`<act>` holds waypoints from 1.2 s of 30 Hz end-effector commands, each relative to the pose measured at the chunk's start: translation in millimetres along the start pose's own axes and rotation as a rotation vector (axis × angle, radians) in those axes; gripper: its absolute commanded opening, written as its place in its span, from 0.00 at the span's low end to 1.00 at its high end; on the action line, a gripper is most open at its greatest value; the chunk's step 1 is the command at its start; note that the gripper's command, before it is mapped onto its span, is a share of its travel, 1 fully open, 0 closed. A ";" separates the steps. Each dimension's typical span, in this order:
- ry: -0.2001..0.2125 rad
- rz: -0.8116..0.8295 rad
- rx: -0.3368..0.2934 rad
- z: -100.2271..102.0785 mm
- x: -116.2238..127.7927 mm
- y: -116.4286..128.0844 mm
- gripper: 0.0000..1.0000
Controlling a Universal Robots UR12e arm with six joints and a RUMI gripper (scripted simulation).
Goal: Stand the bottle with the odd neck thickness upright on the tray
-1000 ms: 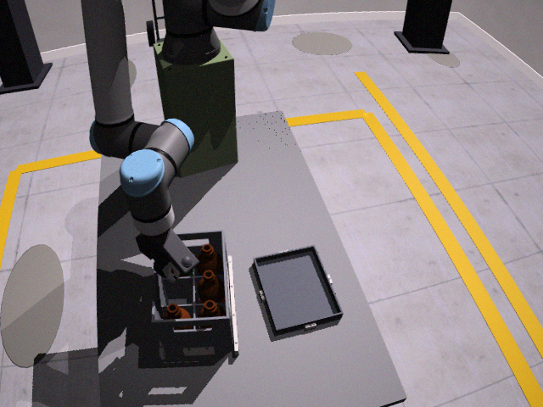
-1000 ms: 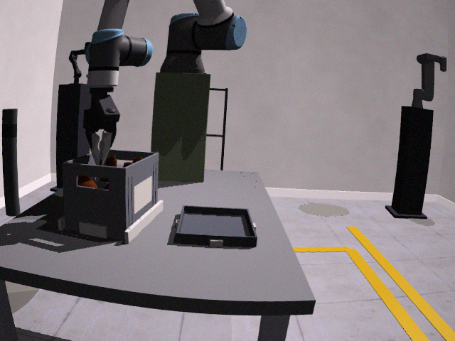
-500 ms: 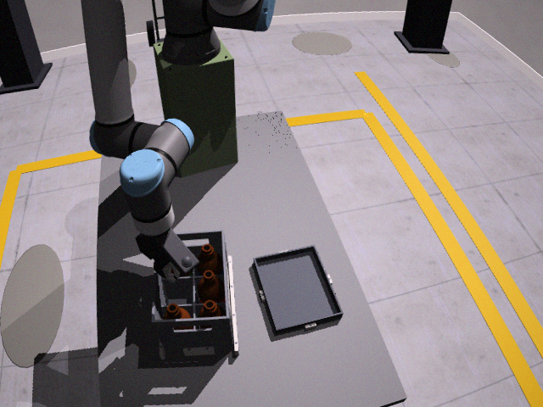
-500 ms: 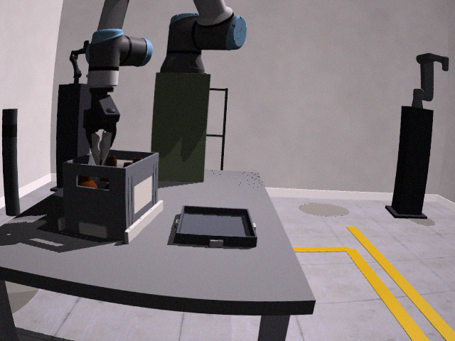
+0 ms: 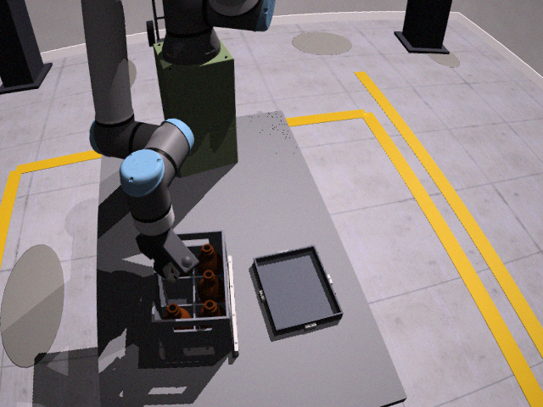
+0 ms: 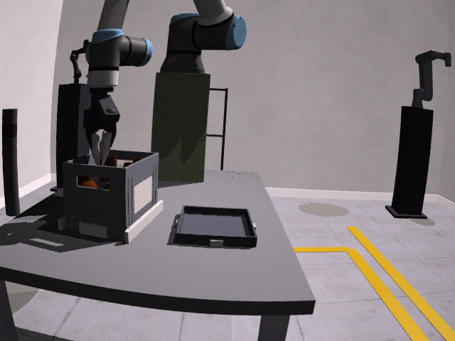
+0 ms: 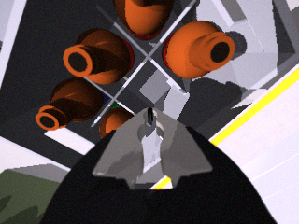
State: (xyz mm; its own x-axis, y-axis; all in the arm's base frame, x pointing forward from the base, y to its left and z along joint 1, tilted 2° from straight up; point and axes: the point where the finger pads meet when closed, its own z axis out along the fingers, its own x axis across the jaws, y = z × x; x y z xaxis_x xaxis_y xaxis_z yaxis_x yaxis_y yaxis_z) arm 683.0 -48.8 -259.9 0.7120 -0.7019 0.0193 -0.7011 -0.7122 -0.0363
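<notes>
While gripper [image 6: 99, 160] dips shut and empty-handed into crate [image 6: 92, 205], one bottle [image 7: 113, 122] half hidden behind it

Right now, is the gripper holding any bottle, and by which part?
Nothing is held. The gripper is shut with its fingers together, above the crate, and no bottle neck sits between them.

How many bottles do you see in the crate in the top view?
4 show in the crate: three in its right column, far, middle and near, and one near left. The shut, empty gripper may hide a fifth.
</notes>
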 end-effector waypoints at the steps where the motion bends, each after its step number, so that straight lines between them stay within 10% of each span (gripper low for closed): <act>1: 0.003 -0.001 0.002 -0.2 2.2 -2.0 0.00; 29: 0.003 -0.001 0.002 -0.2 2.2 -2.0 0.00; 30: 0.003 -0.001 0.002 -0.2 2.2 -2.0 0.38; 36: 0.003 -0.001 0.002 -0.2 2.2 -2.0 0.38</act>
State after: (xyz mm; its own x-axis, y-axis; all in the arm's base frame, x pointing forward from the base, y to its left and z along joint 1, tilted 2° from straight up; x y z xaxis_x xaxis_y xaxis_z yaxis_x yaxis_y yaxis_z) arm 683.0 -48.8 -259.9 0.7120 -0.7019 0.0193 -0.7011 -0.7121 -0.0363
